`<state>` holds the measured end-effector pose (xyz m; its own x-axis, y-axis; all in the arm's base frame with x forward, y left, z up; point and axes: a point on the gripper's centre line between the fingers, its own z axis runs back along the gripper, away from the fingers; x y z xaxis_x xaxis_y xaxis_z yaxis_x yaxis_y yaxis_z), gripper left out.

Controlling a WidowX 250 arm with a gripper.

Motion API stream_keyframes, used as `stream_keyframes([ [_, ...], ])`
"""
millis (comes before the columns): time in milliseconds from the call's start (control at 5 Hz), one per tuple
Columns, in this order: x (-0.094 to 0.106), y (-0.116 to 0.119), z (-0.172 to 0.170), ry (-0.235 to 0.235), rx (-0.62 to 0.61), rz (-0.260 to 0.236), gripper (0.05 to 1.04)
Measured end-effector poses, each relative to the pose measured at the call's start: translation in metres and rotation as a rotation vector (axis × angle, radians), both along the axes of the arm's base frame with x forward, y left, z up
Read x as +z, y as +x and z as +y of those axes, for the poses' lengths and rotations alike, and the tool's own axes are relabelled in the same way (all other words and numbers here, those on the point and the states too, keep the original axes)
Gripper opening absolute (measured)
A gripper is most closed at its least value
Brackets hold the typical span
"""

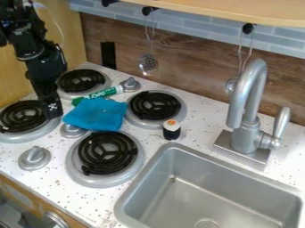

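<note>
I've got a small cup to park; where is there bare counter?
Bare counter lies between the dark roll and the faucet; the sink basin is bare too. It is crowded around the blue cloth, where the green marker, the burners and the tool sit close.

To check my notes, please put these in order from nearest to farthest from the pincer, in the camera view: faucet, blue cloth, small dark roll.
1. Blue cloth: just right of the pincer in the picture.
2. Small dark roll: near the sink's corner.
3. Faucet: behind the sink.
</note>
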<state>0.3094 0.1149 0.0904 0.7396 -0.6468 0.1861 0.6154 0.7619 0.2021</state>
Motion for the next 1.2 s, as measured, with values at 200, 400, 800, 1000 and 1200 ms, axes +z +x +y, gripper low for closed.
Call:
stream_keyframes([
  [200, -0.009, -0.001, -0.002, -0.010, -0.006, 0.027, 1.001],
  [400, -0.019, 0.017, -0.003, 0.012, -0.040, 0.086, 1.001],
  [800, -0.024, 0.050, -0.017, 0.025, -0.146, 0.082, 1.001],
  [1000, -0.022, 0.068, -0.029, 0.015, -0.222, 0.072, 1.001],
  [1200, -0.018, 0.081, -0.053, 0.014, -0.318, 0.067, 1.001],
])
